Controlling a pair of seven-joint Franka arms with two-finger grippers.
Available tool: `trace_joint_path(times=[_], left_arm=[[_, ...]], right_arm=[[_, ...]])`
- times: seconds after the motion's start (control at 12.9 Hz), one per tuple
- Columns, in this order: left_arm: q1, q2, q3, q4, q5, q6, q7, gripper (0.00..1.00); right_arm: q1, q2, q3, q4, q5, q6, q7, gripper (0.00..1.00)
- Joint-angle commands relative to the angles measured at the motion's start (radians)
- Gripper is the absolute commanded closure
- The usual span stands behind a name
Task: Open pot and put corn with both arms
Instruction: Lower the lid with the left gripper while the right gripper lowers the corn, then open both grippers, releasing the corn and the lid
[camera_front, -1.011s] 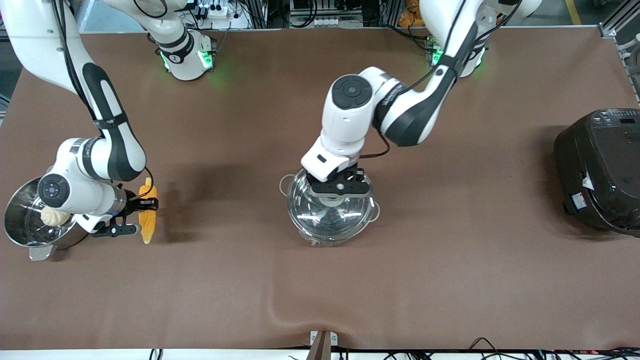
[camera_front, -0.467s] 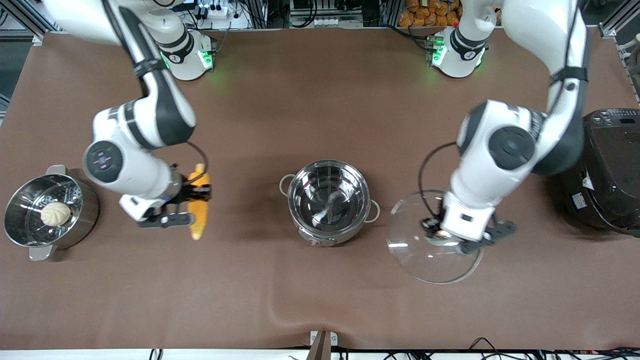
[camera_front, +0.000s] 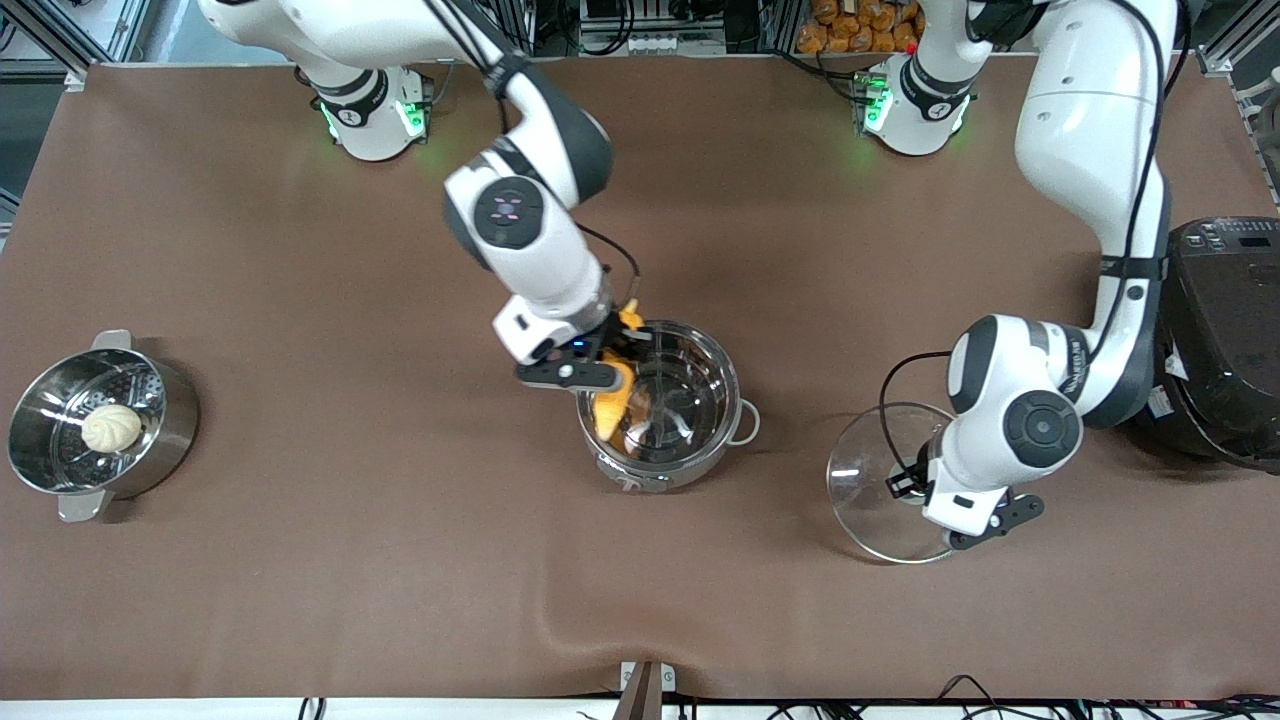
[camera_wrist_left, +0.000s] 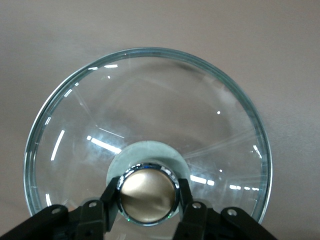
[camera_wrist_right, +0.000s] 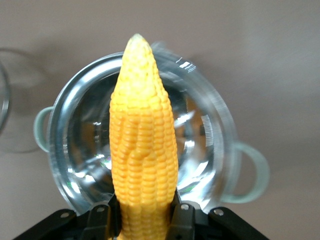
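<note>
The right gripper (camera_front: 590, 368) is clamped on the corn (camera_wrist_right: 143, 150) over the open pot (camera_front: 700, 455). The left gripper (camera_front: 955, 515) pinches the lid (camera_wrist_left: 75, 125) by its knob (camera_wrist_left: 147, 195), toward the left arm's end from the pot. Released crosswise, the long cob may bridge the rim.

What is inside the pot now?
The pot shows only bare, shiny steel inside. The corn is over it, held in the right hand, which hides part of the rim. The left hand holds the lid aside.
</note>
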Motion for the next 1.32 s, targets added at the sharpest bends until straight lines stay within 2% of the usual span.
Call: trace_joint_path(times=[0.0,0.08,0.16,0.23,0.31,0.39,0.47,0.62,0.78,0.93,1.24], left_arm=[[-0.003,0.006,0.001,0.005,-0.013,0.037,0.016,1.0],[-0.003,0.015,0.001,0.002,-0.015,0.054,0.014,1.0],[0.002,0.024,0.001,0.002,-0.018,0.065,0.014,0.85],[0.006,0.024,0.001,0.0,-0.018,0.065,0.014,0.39],[0.008,0.021,0.001,-0.008,-0.007,0.065,0.02,0.0],[0.005,0.015,0.001,-0.011,-0.009,0.063,0.023,0.0],[0.006,-0.003,0.001,-0.012,-0.01,0.053,0.016,0.0],[0.011,-0.074,0.001,-0.014,-0.009,0.025,0.022,0.0],[0.016,-0.176,0.003,-0.014,-0.004,-0.041,0.032,0.0],[0.026,-0.276,0.003,-0.014,-0.002,-0.12,0.049,0.0],[0.026,-0.459,0.001,-0.014,-0.002,-0.4,0.221,0.0]], right_arm=[[0.043,0.164,-0.012,0.176,0.011,0.025,0.115,0.82],[0.045,0.184,-0.012,0.179,0.011,0.028,0.116,0.79],[0.045,0.193,-0.012,0.177,0.009,0.028,0.116,0.68],[0.044,0.195,-0.012,0.174,0.009,0.026,0.116,0.53],[0.041,0.198,-0.012,0.173,0.009,0.026,0.116,0.39],[0.033,0.199,-0.012,0.174,0.011,0.019,0.115,0.3],[0.027,0.195,-0.012,0.176,0.013,0.014,0.115,0.25],[0.025,0.181,-0.012,0.177,0.016,0.008,0.113,0.09],[-0.019,0.152,-0.02,0.179,0.009,-0.11,0.089,0.03],[-0.094,0.054,-0.023,0.173,0.008,-0.211,-0.009,0.0],[-0.347,-0.096,-0.026,0.145,0.014,-0.41,-0.23,0.0]])
